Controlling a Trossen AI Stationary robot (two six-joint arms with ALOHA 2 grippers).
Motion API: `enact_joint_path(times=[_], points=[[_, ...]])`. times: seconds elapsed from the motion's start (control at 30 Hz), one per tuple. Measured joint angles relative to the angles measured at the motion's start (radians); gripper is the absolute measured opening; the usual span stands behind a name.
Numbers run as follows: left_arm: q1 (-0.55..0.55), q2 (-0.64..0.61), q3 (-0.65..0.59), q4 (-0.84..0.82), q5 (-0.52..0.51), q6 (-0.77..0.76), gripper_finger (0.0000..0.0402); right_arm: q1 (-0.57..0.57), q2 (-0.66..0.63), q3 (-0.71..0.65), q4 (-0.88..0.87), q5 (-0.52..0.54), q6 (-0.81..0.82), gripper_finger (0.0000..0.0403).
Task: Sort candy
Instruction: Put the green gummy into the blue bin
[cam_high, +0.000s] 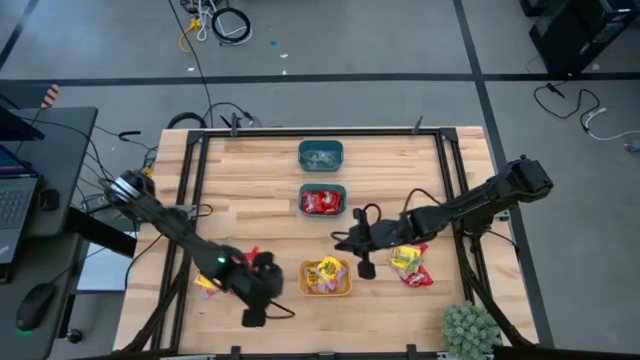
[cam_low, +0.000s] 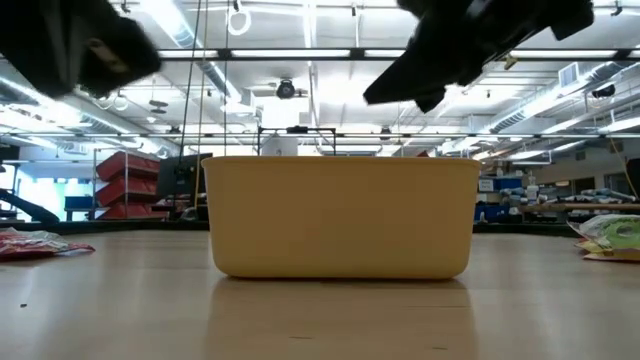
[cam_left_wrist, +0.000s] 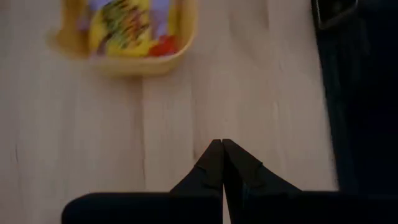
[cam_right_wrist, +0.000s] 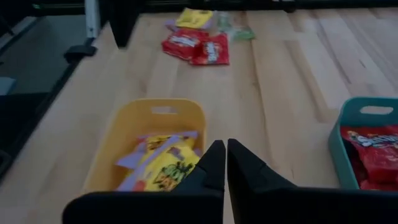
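Note:
The candy lies in two loose piles: red and yellow packets by my left arm (cam_high: 208, 285), seen farther off with pale green ones in the right wrist view (cam_right_wrist: 198, 38), and a pile near the right edge (cam_high: 411, 265). Yellow packets fill the orange bin (cam_high: 325, 277) (cam_right_wrist: 163, 163). Red packets fill a teal bin (cam_high: 322, 200) (cam_right_wrist: 372, 152), and another teal bin (cam_high: 320, 155) holds pale green ones. My left gripper (cam_left_wrist: 222, 147) is shut, empty, above bare wood left of the orange bin. My right gripper (cam_right_wrist: 221, 149) is shut, empty, just over that bin's far right side.
The three bins stand in a row down the table's middle. The black frame rails (cam_high: 190, 200) run along both sides. A small green plant (cam_high: 470, 328) stands at the near right corner. Bare wood (cam_left_wrist: 93, 137) lies between the left pile and the orange bin.

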Motion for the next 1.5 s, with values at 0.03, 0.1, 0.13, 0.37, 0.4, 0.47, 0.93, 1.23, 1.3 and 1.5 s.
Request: enact_joint_path(times=[0.03, 0.1, 0.13, 0.37, 0.4, 0.47, 0.93, 1.23, 1.3, 1.5], points=[[-0.004, -0.033, -0.014, -0.023, -0.004, -0.067, 0.0001, -0.003, 0.017, 0.007, 0.001, 0.011, -0.001, 0.0005], [-0.006, -0.089, -0.036, -0.092, -0.014, -0.207, 0.0001, -0.007, 0.047, 0.021, 0.002, 0.036, -0.001, 0.0006], [-0.006, -0.107, -0.043, -0.119, -0.017, -0.268, 0.0001, -0.009, 0.062, 0.024, 0.006, 0.042, -0.002, 0.0008], [-0.006, -0.143, -0.075, -0.302, 0.024, -0.425, 0.0009, -0.017, 0.092, 0.03, -0.03, 0.061, -0.004, 0.0041], [-0.006, -0.142, -0.083, -0.313, 0.02, -0.426, 0.0009, -0.017, 0.085, 0.03, -0.041, 0.07, -0.004, 0.0048], [-0.006, -0.142, -0.099, -0.334, -0.01, -0.431, 0.0005, -0.017, 0.068, 0.03, -0.067, 0.081, -0.004, 0.0063], [0.112, -0.308, -0.25, -0.603, -0.006, -0.803, 0.0014, -0.022, 0.054, 0.031, -0.06, 0.126, -0.008, 0.0133], [0.209, -0.309, -0.368, -0.44, 0.043, -0.613, 0.0083, -0.021, 0.042, 0.031, -0.129, 0.128, -0.018, 0.0135], [0.213, -0.309, -0.368, -0.362, 0.0, -0.531, 0.0085, -0.019, 0.009, 0.034, -0.248, 0.144, 0.035, 0.0135], [0.213, -0.309, -0.362, -0.199, -0.287, -0.319, 0.0041, 0.045, -0.097, 0.063, -0.611, 0.131, 0.3, 0.0135]])
